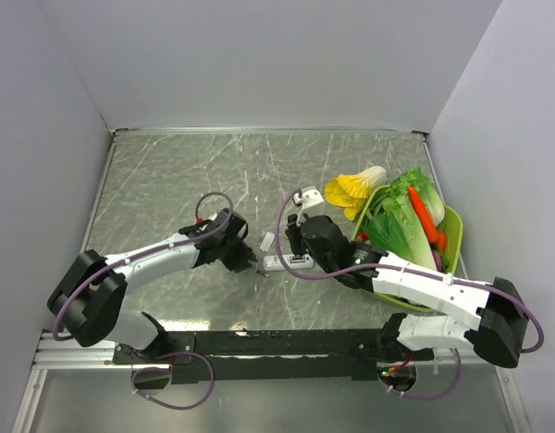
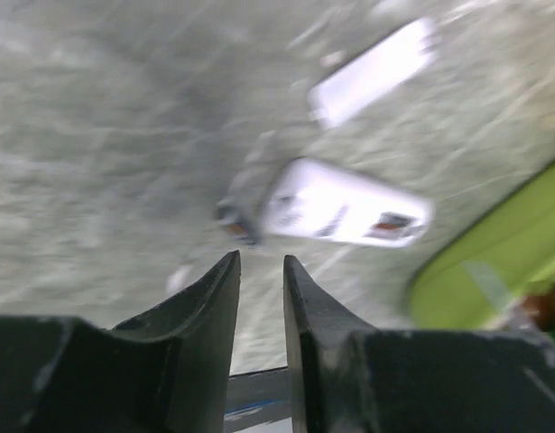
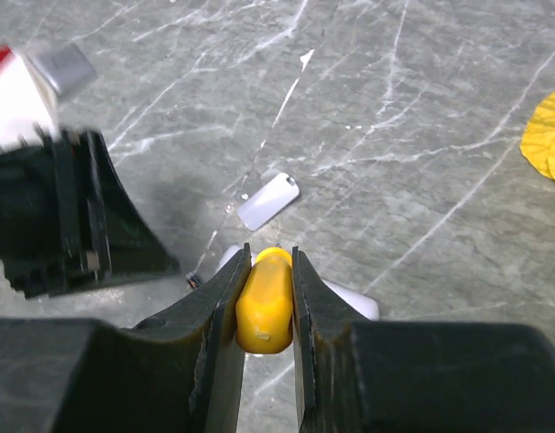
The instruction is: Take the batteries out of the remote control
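Beside the remote control (image 2: pixel 345 214), left end effector (image 2: pixel 261 259) narrowly parted, empty; right end effector (image 3: pixel 271 253) clamps yellow tool (image 3: pixel 263 316).

Near table (image 1: pixel 169 180) centre, remote control (image 1: pixel 277 263) lying 9-to-3 o'clock. Just beside its 9 o'clock end, one battery (image 2: pixel 236 223). At its 11 o'clock, slightly apart, flat plate (image 1: pixel 266 242). Over its middle, stick tool (image 3: pixel 264 302). Well off at 3 o'clock, basket (image 1: pixel 455 236), vegetables (image 1: pixel 403 225) in it.

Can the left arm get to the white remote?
Probably yes. The remote lies close ahead of the left gripper, its near side bare, though the right gripper holds a yellow tool over it.
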### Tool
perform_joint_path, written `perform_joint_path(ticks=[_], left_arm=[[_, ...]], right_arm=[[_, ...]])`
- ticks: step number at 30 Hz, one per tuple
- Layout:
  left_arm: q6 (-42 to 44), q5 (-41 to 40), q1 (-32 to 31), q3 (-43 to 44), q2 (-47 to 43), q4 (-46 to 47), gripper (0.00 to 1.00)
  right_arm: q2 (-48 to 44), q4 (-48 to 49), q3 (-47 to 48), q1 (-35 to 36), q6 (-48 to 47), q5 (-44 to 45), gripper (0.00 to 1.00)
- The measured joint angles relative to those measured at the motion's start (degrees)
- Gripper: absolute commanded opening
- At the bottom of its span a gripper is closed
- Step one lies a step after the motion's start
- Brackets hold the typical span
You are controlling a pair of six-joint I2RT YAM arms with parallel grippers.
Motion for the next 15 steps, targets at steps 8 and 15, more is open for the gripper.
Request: perform_joint_path(ticks=[8, 15], left_arm=[[-1.4, -4.2, -0.2, 3.3, 0.7, -2.1, 0.23], [7.1, -4.5, -0.2, 2.4, 0.7, 4.2, 0.20]], right_arm=[[-0.5, 1.2, -3.5, 0.0, 0.0, -0.7, 0.00], [5.7, 4.4, -3.0, -0.2, 0.1, -2.4, 0.00]])
